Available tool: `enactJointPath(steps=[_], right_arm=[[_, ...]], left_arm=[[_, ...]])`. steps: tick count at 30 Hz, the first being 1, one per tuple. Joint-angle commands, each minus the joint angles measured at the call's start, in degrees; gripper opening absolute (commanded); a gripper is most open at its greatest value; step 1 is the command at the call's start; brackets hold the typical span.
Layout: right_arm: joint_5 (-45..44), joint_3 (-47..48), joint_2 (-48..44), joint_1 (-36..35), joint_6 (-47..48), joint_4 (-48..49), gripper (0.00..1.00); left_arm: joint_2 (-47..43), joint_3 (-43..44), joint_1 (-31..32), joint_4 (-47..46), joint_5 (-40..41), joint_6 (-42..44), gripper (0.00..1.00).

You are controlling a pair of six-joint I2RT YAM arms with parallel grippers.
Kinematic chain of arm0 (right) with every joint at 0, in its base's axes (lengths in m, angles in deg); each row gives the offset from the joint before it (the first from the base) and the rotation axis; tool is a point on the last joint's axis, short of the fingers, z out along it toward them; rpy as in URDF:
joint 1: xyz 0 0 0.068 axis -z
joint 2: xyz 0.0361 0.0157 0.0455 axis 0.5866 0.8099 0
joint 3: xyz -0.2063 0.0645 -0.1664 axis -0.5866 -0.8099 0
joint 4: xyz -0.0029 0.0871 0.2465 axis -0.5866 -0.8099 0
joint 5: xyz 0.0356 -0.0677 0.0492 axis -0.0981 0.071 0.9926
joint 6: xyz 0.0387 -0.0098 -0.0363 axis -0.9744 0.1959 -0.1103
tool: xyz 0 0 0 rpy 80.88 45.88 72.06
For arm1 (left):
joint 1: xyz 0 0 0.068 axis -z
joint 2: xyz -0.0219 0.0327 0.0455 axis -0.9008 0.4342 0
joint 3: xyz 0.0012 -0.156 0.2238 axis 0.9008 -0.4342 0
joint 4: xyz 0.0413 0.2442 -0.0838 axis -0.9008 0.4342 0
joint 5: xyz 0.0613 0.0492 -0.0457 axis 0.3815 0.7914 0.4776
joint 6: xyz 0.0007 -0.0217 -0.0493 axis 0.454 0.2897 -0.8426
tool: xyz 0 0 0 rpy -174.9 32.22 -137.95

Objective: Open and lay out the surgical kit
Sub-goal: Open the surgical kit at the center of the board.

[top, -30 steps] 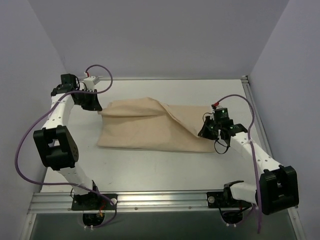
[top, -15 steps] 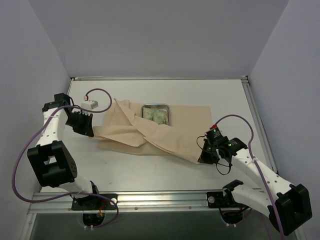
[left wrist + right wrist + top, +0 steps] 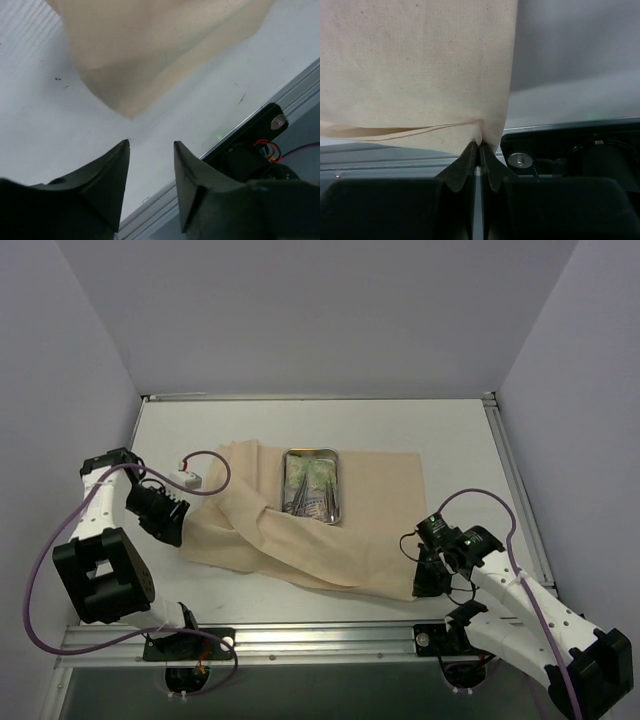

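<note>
Right gripper [image 3: 479,146] clenches a hem corner of the beige cloth wrap [image 3: 330,550], which spreads ahead of it; left gripper [image 3: 150,150] is released, empty, cloth edge just beyond its tips. Soft, light fabric, probably best pinched at corners.

White table [image 3: 450,430], metal rail [image 3: 330,638] along its near edge. Beige cloth [image 3: 380,510] lies opened out across the middle, mostly flat at the back, with a rumpled diagonal fold over the front-left part.
</note>
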Motion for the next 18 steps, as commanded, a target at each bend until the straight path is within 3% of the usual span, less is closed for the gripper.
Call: enactJointPath(steps=[1,8,10,16,17,18], right_arm=[[0.21,0.3,1.02,-0.85,0.86,-7.87,0.0],[0.56,1.01,1.47,-1.21,2.01,-8.14,0.0],[0.3,1.01,0.77,-1.38,1.57,-8.05,0.0],[-0.14,0.74,-1.26,-1.47,0.07,-7.7,0.0],[-0.15,0.74,-1.26,-1.47,0.16,-7.7,0.0],[-0.15,0.57,-1.35,-1.47,-0.01,-7.61,0.0]], left_arm=[[1.58,8.21,-2.21,14.07,-5.12,9.73,0.52],[13.26,23.08,0.15,2.67,-16.72,-8.62,0.64],[15.56,22.91,2.86,0.73,-20.23,-8.63,0.71],[19.07,18.87,8.42,-3.41,-19.89,-7.05,0.8],[19.17,18.52,8.86,-4.98,-21.55,-7.31,0.9],[18.91,18.25,8.95,-6.04,-22.7,-7.58,0.9]])
